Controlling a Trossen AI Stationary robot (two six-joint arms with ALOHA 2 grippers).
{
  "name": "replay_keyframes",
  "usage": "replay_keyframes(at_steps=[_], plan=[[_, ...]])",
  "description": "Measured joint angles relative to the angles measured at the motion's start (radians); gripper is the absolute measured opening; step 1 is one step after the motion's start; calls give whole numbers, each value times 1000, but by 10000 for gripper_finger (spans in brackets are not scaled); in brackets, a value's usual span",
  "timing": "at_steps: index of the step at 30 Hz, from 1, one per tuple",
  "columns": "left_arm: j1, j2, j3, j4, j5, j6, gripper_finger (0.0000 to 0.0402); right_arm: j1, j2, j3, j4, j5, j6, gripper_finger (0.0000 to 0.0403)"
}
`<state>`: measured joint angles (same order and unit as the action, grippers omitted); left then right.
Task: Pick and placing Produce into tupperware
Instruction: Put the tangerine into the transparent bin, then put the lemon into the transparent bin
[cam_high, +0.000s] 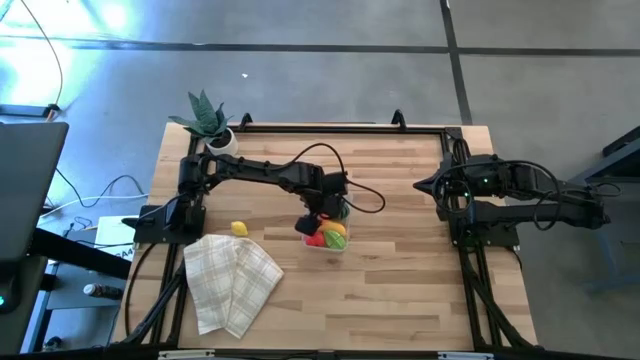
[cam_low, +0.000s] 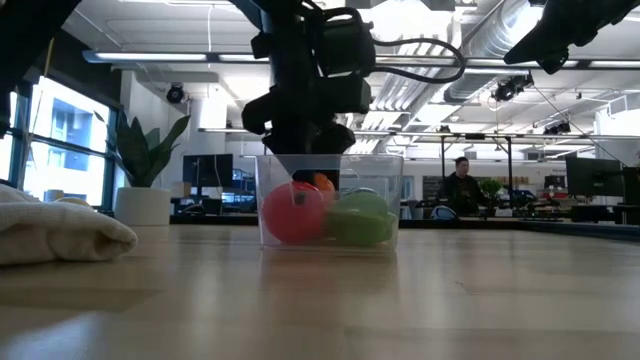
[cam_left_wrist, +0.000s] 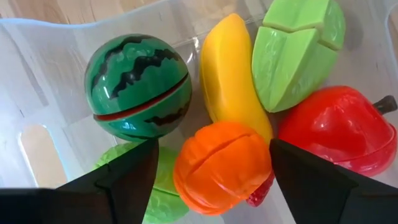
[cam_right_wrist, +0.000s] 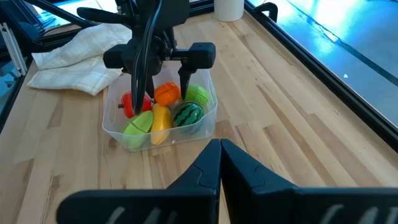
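While your left fingers (cam_left_wrist: 211, 180) are spreading either side of the ribbed orange toy fruit (cam_left_wrist: 222, 165) inside the clear plastic tub (cam_right_wrist: 202, 127), you're finishing a drop; next, lift clear for the small yellow piece (cam_high: 239, 229) on the counter (cam_high: 400, 290).

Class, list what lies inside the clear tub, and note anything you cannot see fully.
Inside the tub: striped watermelon, yellow banana, orange fruit, red fruit, two light green pieces. The second green piece is mostly hidden behind the left end effector.
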<state>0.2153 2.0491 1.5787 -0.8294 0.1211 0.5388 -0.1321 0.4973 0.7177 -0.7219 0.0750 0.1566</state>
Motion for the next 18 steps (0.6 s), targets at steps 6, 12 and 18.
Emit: replay_keyframes(at_steps=[6,12,18], plan=[[0,0,0,-13,-2,-4,294,0,0,0,0,0,0,0],[0,-3,57,-56,-8,5,277,0,0,0,0,0,0,0],[0,-2,112,-115,-37,7,277,0,0,0,0,0,0,0]])
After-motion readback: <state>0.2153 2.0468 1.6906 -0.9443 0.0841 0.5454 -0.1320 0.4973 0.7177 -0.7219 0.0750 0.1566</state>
